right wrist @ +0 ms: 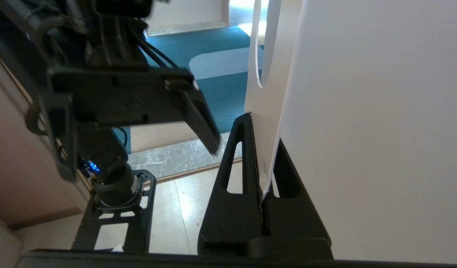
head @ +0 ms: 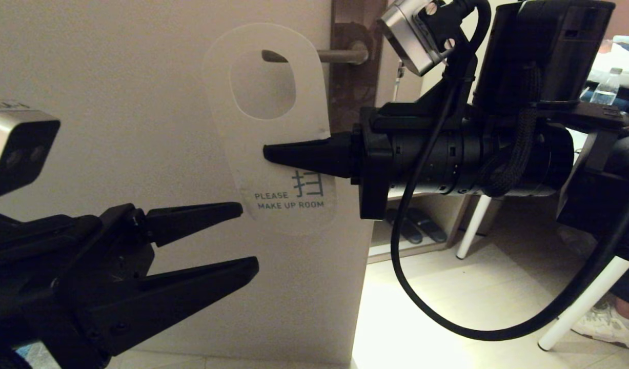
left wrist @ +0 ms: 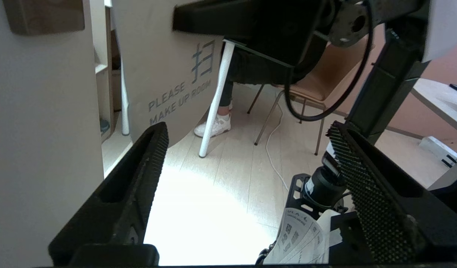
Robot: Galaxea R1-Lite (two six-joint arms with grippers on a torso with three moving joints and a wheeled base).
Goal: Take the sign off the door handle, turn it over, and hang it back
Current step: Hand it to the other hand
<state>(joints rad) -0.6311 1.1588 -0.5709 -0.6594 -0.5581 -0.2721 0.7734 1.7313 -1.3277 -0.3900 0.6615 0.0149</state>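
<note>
The sign (head: 273,169) shows its pale grey "PLEASE MAKE UP ROOM" face and hangs upright in front of the door (head: 114,128). The door handle (head: 342,55) sticks out from its dark backplate (head: 352,97); its tip shows through the sign's hole, behind the card. My right gripper (head: 268,154) is shut on the sign's right edge at mid height; the right wrist view shows the card (right wrist: 267,111) pinched between its fingers (right wrist: 243,156). My left gripper (head: 250,238) is open and empty, just left of and below the sign's lower end (left wrist: 168,74).
The door's free edge (head: 369,287) is to the right, with open floor beyond. There stand white table legs (head: 470,225), slippers (head: 417,225) and a seated person's shoe (head: 609,323). My right arm's black cable (head: 411,287) loops low. A bottle (head: 605,89) stands at the far right.
</note>
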